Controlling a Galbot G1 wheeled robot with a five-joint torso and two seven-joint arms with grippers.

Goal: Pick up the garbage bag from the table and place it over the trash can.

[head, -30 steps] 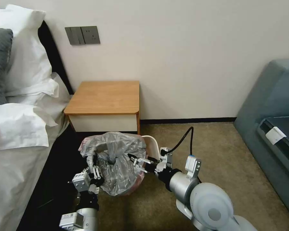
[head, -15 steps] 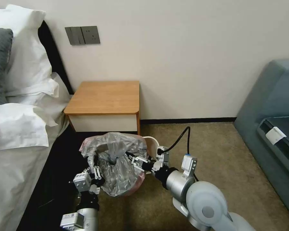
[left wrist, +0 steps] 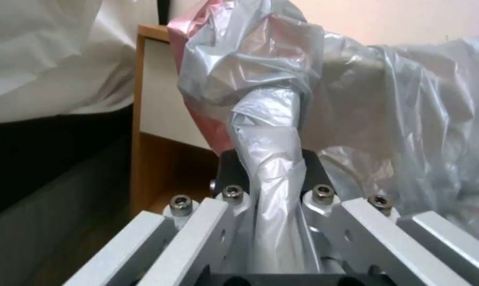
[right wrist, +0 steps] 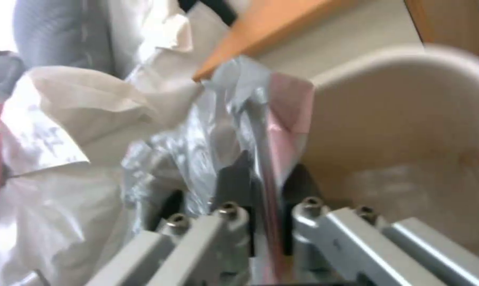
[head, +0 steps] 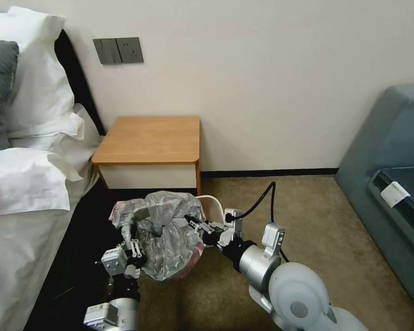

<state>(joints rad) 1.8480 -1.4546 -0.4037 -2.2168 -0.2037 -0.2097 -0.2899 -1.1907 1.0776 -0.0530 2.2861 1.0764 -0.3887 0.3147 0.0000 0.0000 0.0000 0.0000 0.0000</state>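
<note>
Garbage bag [head: 165,239], lower centre: thin, floppy film, prob slippery; hold at bunched rim. Left gripper [head: 129,243] & right gripper [head: 194,224] fingers clenched on it over trash can [head: 215,207].

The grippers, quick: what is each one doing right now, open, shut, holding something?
Left gripper: shut on a twisted fold of the garbage bag.
Right gripper: shut on the garbage bag's pink-tinted edge, beside the trash can.

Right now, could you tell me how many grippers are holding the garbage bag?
2. The left gripper pinches the garbage bag on its near left side; the right gripper clamps its pink-tinted edge by the trash can rim. Both are shut on film.
</note>
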